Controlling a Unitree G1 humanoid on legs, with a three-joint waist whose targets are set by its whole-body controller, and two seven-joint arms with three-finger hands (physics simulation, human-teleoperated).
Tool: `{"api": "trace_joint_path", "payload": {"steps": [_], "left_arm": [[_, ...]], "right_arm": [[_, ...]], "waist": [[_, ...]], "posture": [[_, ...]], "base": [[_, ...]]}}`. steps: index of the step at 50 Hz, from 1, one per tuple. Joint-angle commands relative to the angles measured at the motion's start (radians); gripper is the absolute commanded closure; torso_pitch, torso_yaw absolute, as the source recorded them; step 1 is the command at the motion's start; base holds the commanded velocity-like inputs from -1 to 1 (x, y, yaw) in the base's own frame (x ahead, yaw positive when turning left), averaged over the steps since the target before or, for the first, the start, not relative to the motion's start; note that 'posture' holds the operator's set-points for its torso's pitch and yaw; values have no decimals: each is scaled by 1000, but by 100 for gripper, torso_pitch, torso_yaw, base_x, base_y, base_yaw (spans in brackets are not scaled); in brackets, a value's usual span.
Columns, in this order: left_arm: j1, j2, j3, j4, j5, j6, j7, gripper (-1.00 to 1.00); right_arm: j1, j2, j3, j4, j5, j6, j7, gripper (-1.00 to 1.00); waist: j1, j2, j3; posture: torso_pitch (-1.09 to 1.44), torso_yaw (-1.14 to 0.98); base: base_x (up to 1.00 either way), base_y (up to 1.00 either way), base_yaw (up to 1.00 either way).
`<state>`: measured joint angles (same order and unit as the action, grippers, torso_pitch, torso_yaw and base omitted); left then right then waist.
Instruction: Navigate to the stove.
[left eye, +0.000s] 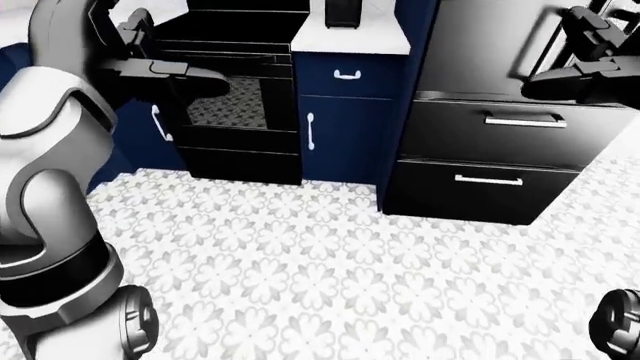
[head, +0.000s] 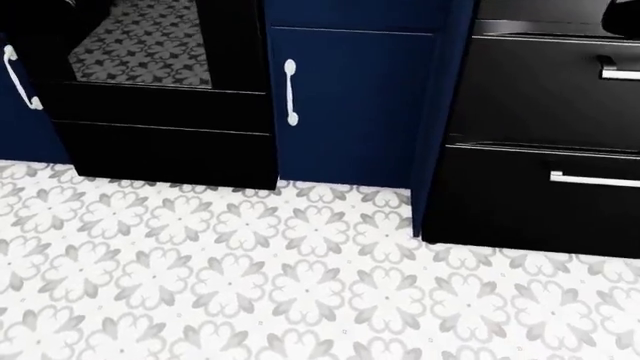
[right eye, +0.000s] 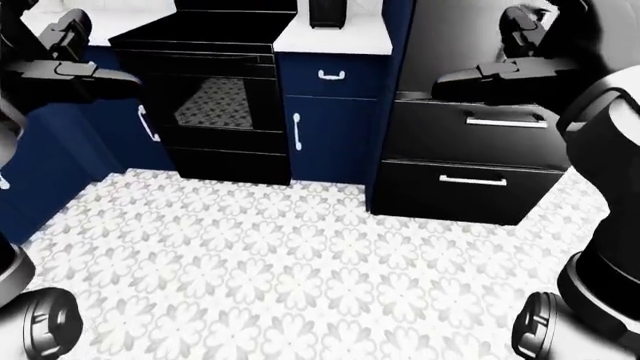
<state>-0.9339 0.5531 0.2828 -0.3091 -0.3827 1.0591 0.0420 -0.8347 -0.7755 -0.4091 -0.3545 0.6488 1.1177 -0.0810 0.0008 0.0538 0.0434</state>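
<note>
The stove (right eye: 205, 90) is sitting upper left in the right-eye view, black, w/ its oven door glass (right eye: 212, 103) reflecting the patterned floor tiles (right eye: 280, 262). A narrow navy cabinet (right eye: 325, 120) is standing just beside it on the view's right, then a black drawer unit (right eye: 475, 157) w/ two bar handles.

Both arms are riding raised at chest height. The left hand (left eye: 160, 69) is hanging empty in line w/ the stove's upper edge; fingers look loosely extended, nothing pinched. The right hand (right eye: 500, 71) is also empty, fingers roughly straight, though exact spread is hard to tell.

Risks, as I'm judging them: the robot isn't squared to the stove yet, so walking straight ahead is likely ending at the cabinet/drawers instead. Closing in w/ arms this high could knock the left hand into the stove edge or the right one into the drawer unit.
</note>
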Motion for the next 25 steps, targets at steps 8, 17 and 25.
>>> {"api": "trace_joint_path", "payload": {"steps": [8, 17, 25], "left_arm": [[-27, 10, 9, -11, 8, -29, 3, -100], [-26, 7, 7, -8, 10, -32, 2, -100], [-28, 10, 11, -5, 8, -31, 2, -100]], "right_arm": [[-22, -21, -10, -17, 8, -23, -1, -100], [-23, -20, -5, -10, 2, -31, 0, -100], [-24, -9, -11, -10, 7, -30, -7, -100]], "waist": [[-1, -35, -21], [5, -129, -28], [-8, -72, 16]], "posture": [[0, 0], [0, 0], [0, 0]], "base": [[0, 0, -13], [0, 0, -38], [0, 0, -10]]}}
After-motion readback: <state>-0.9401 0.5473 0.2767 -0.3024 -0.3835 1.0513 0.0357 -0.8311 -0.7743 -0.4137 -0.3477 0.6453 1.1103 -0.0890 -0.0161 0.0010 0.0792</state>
